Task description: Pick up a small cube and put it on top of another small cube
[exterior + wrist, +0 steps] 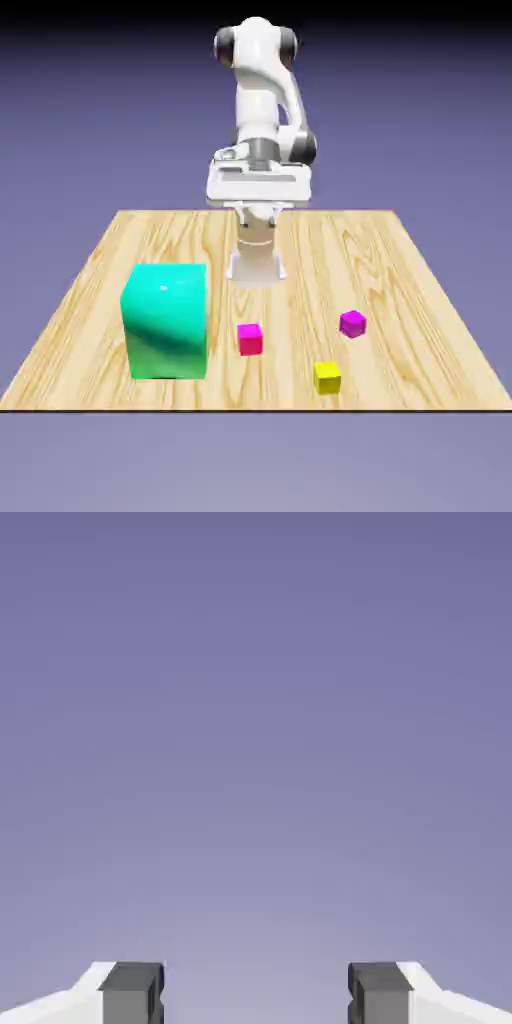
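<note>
Gripper (256,997) jaws stand apart with nothing between them, and the hand view shows only blank backdrop, so it hangs well above the desk (90,290) and away from every cube. From the gripper, the hot-pink small cube (250,339) lies down on the desk and toward the camera-side edge, slightly to the exterior view's left, just beside the big teal cube (166,321); being a cube, it has no long axis to align with. On its other side the magenta cube (352,323) and yellow cube (327,376) sit apart, leaving open room there, while the teal cube probably crowds a descent.
</note>
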Tool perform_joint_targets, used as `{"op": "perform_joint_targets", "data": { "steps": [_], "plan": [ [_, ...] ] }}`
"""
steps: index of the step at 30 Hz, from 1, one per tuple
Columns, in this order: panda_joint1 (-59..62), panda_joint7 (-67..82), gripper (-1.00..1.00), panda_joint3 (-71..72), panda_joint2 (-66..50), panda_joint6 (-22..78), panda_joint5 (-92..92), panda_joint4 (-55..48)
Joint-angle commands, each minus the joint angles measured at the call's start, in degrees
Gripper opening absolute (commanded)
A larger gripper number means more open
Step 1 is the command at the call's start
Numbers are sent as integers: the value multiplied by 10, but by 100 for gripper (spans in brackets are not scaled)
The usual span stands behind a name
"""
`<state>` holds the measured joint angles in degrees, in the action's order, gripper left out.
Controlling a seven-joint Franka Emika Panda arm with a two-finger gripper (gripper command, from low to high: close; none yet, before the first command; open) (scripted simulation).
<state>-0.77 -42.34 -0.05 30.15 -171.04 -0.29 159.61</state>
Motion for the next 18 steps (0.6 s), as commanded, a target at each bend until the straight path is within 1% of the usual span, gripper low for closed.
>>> {"op": "perform_joint_targets", "data": {
  "steps": [1,18],
  "plan": [
    [-1,1,0,0,-21,25,-2,-12],
    [-12,17,0,-7,-374,442,-43,-207]
  ]
}}
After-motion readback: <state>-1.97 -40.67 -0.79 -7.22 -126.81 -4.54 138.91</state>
